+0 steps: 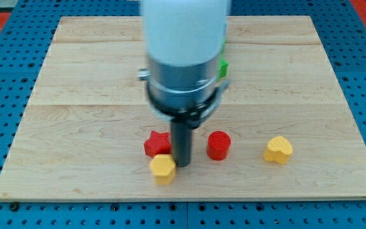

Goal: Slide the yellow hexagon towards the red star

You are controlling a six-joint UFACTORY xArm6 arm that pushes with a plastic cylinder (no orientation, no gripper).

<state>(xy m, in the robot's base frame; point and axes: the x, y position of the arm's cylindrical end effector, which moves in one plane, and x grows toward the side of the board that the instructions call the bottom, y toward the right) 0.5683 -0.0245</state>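
The yellow hexagon [162, 168] sits near the board's bottom edge, just below and touching the red star [156, 144]. My tip [183, 165] stands on the board right beside the hexagon's right side and just right of the star. The rod rises from there into the arm's wide white and grey body, which hides the middle of the board behind it.
A red cylinder [218, 145] stands just right of my tip. A yellow heart-shaped block [277, 150] lies further right. A green block [223, 66] peeks out at the arm's right side, mostly hidden. The wooden board [75, 76] lies on a blue pegboard surface.
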